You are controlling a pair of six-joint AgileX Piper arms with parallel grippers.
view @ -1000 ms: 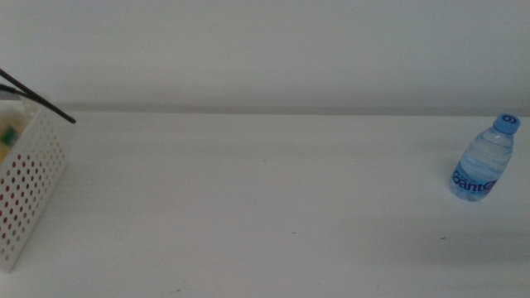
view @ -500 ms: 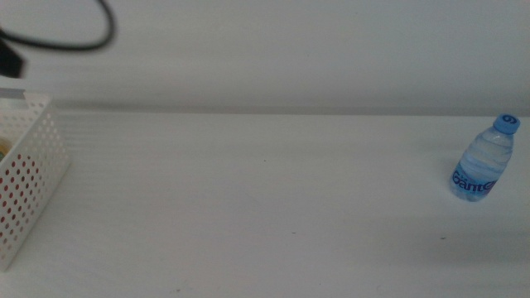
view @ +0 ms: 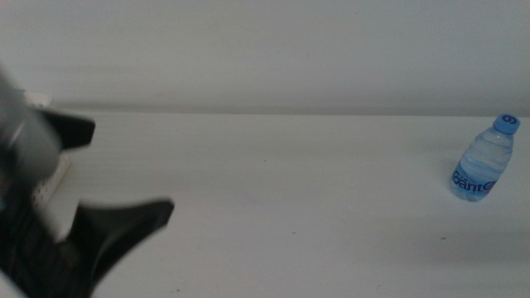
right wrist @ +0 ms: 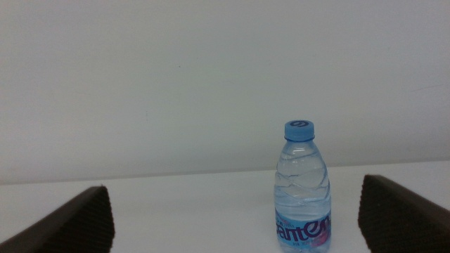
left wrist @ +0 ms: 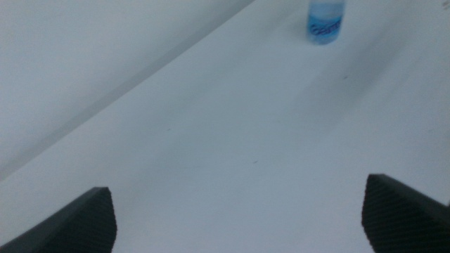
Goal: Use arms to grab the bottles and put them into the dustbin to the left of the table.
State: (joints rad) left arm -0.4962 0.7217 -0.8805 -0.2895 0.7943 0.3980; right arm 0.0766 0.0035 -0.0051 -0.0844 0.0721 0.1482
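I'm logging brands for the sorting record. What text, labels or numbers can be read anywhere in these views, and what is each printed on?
"anten", partial, in blue letters on the label of the water bottle, right wrist view; the first letter is cut off.
The same label in the middle view is partly readable; in the left wrist view it is too blurred to read.
Blue cap: a ring-shaped mark, no legible text.
Nothing else carries text.

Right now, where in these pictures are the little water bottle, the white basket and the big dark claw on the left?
water bottle (right wrist: 303, 188): right wrist view, on its clear ribbed body.
white basket (view: 43, 187): middle view, on its perforated wall, mostly hidden.
left gripper (view: 108, 178): middle view, between its blurred, spread jaws.
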